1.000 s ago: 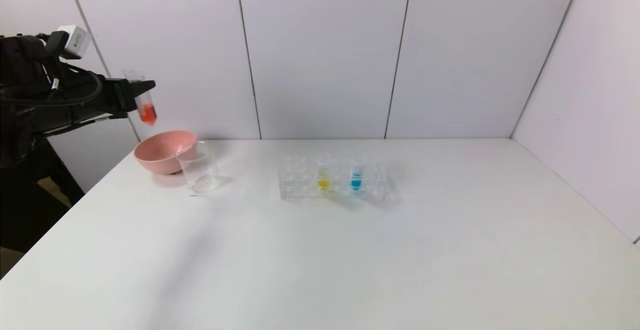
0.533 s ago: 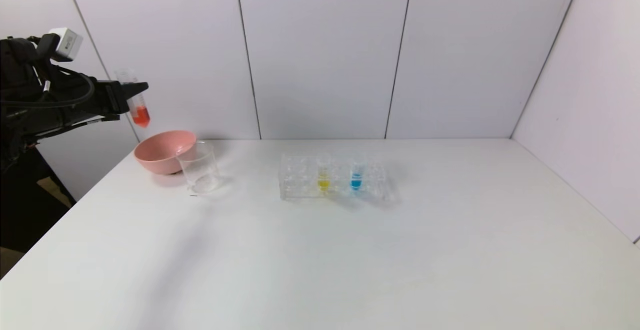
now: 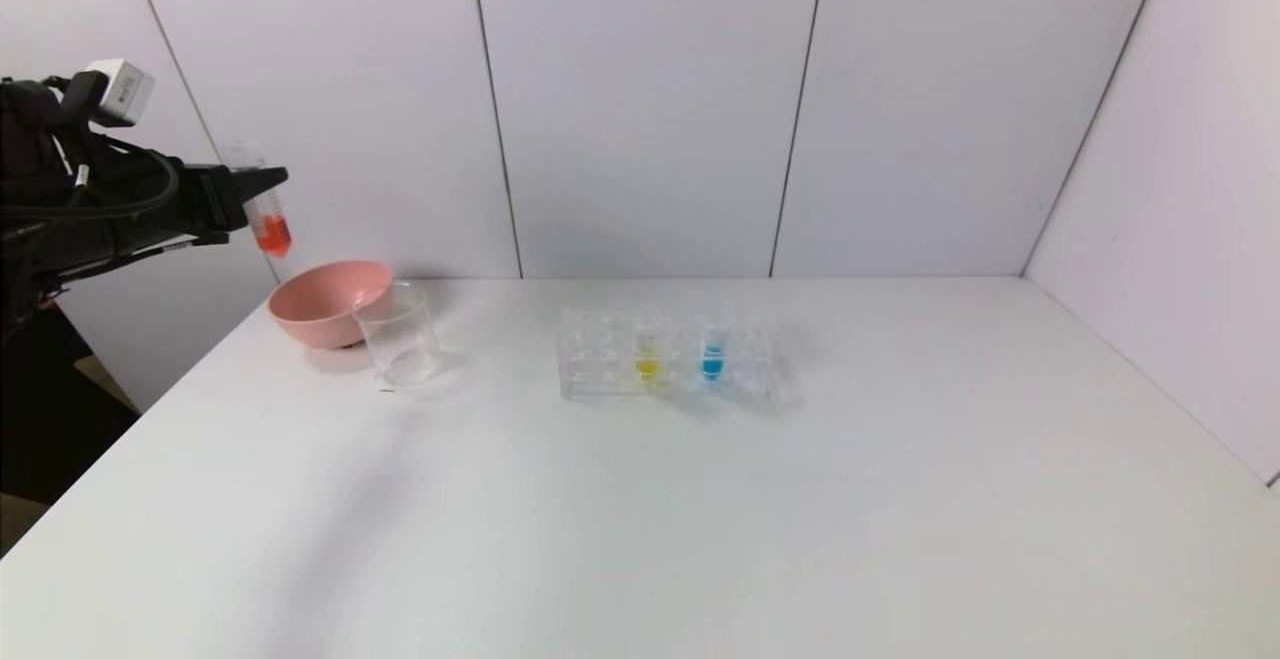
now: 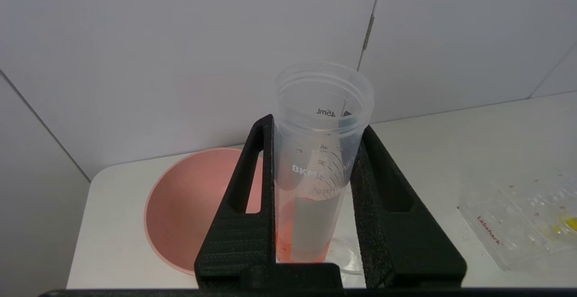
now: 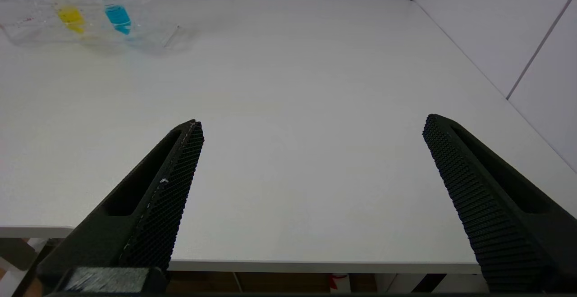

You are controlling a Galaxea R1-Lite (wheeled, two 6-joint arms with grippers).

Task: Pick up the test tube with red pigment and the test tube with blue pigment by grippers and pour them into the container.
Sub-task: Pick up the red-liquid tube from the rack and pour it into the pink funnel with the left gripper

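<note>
One tube up — my left gripper (image 3: 262, 186) clamps the test tube with red pigment (image 3: 262, 207) | I centre it over the container (image 3: 398, 333), far left — tilt slowly | right gripper (image 5: 311, 171) gapes empty.

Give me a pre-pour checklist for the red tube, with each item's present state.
1. left gripper shut on the test tube with red pigment: ok.
2. Tube upright, liquid at the bottom: ok.
3. Tube over the container: not ok; it hangs high, left of the pink bowl.
4. Container upright on the table: ok.
5. test tube with blue pigment standing in the rack: ok.
6. right gripper open, clear of the rack: ok.
</note>
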